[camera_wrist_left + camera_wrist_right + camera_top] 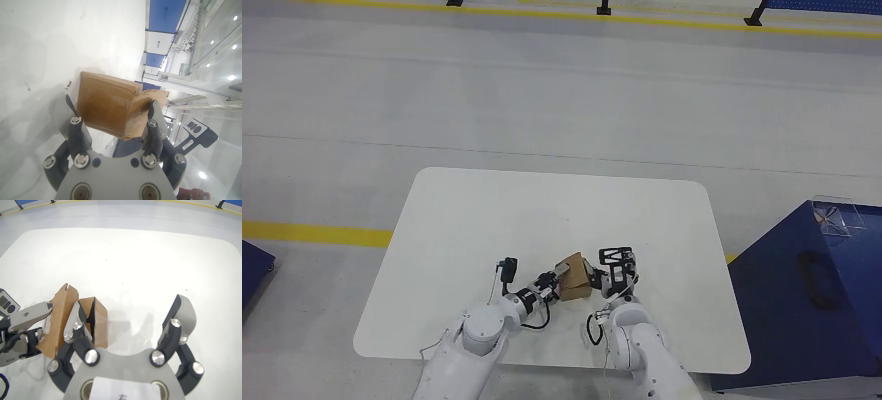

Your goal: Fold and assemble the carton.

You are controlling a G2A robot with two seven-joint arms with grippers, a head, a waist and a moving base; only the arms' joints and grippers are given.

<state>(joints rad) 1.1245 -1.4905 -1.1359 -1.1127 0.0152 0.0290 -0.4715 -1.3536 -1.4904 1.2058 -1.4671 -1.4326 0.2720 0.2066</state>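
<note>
**Top view.** One white table (pixel 542 210) carries one brown carton (pixel 575 277). The carton sits near the table's front edge, about midway along it, between the two grippers. The left gripper (pixel 556 282) meets the carton on one side. The right gripper (pixel 617 256) stands just beside it on the other, with its fingers apart. A blue block (pixel 802 300) stands on the floor beside the table.

**Left wrist view.** The left gripper (pixel 110 100) is spread wide and clamped across the carton (pixel 105 106). One finger (pixel 156 111) presses on a bent side flap, and the other (pixel 71 106) lies along the opposite edge. The carton is partly folded, with one flat panel facing the camera and clear tape glinting near the fold. Whether it rests on the table cannot be told.

**Right wrist view.** The right gripper (pixel 128 300) is wide open, with a side panel of the carton showing between its fingers, near the left one. One finger (pixel 79 313) lies in front of the carton (pixel 99 323), between the raised flap and the dark slit of its open side. Whether that finger touches the carton cannot be told. One finger of the left gripper bears on the outer face of the flap. A white label (pixel 122 389) sits on the gripper body. Its print is cut off by the picture's edge and cannot be read.
</note>
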